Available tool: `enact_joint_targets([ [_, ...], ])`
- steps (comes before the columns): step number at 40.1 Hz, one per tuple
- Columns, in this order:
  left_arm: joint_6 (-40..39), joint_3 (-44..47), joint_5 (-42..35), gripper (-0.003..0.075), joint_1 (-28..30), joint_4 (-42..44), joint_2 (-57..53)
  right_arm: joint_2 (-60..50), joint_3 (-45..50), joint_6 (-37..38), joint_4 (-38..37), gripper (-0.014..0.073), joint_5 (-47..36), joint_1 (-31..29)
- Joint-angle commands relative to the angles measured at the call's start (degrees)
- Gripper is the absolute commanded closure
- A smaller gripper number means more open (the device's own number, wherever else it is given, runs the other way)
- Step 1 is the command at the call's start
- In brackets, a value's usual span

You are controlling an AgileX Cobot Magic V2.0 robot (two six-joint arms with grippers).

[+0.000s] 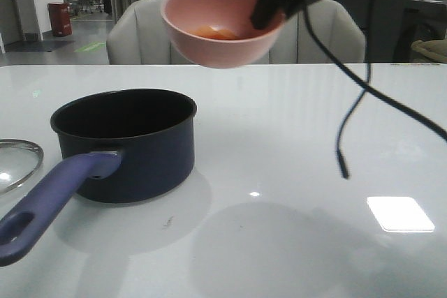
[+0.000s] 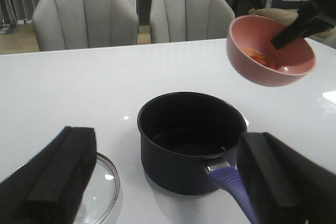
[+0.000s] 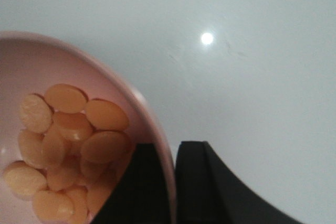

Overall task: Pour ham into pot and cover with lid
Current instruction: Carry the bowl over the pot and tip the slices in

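On the glossy white table (image 1: pixel 293 144), the dark navy saucepan (image 1: pixel 126 146) sits empty beside its glass lid (image 1: pixel 15 162). The right gripper (image 3: pixel 173 182) pinches the raised salmon-pink bowl's (image 1: pixel 220 26) rim, orange-pink ham slices (image 3: pixel 68 145) inside; the left gripper (image 2: pixel 168 182) gapes empty.

Glossy white table (image 1: pixel 293 137), matt black pot (image 1: pixel 126 113) interior, smooth pink bowl (image 1: pixel 220 40), glass lid (image 1: pixel 15 162).

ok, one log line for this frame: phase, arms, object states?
phase: bowl lifted, pre-pour | right gripper: pinching bowl rim | left gripper: open, idle | ham: in bowl | pot: empty | lid: on table
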Motion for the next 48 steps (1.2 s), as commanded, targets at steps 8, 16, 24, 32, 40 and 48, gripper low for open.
enact_joint_targets([
  [8,0.2,-1.75,-4.87,0.0139,-0.36,-0.51,0.43,-2.25,-2.22,-0.76,0.06,0.0447,-22.19,5.4],
  [16,0.2,-1.75,-4.87,0.0139,-0.36,-0.51,0.35,-1.59,3.91,-6.19,-3.6,0.0447,-43.13,7.17],
  [24,0.2,-1.67,-4.87,0.0139,-0.36,-0.51,0.35,1.2,14.18,-6.7,-8.63,0.0447,-73.81,8.4],
  [32,0.2,-1.67,-4.87,0.0139,-0.36,-0.51,0.35,8.06,17.89,-8.21,-17.33,0.0447,-93.87,8.46],
  [40,0.2,-1.67,-4.87,0.0139,-0.36,-0.51,0.35,12.72,17.89,-22.71,-17.85,0.0447,-100.03,9.51],
  [48,0.2,-1.67,-4.87,0.0139,-0.36,-0.51,0.35,12.97,18.54,-44.81,-17.7,0.0447,-103.71,12.81],
])
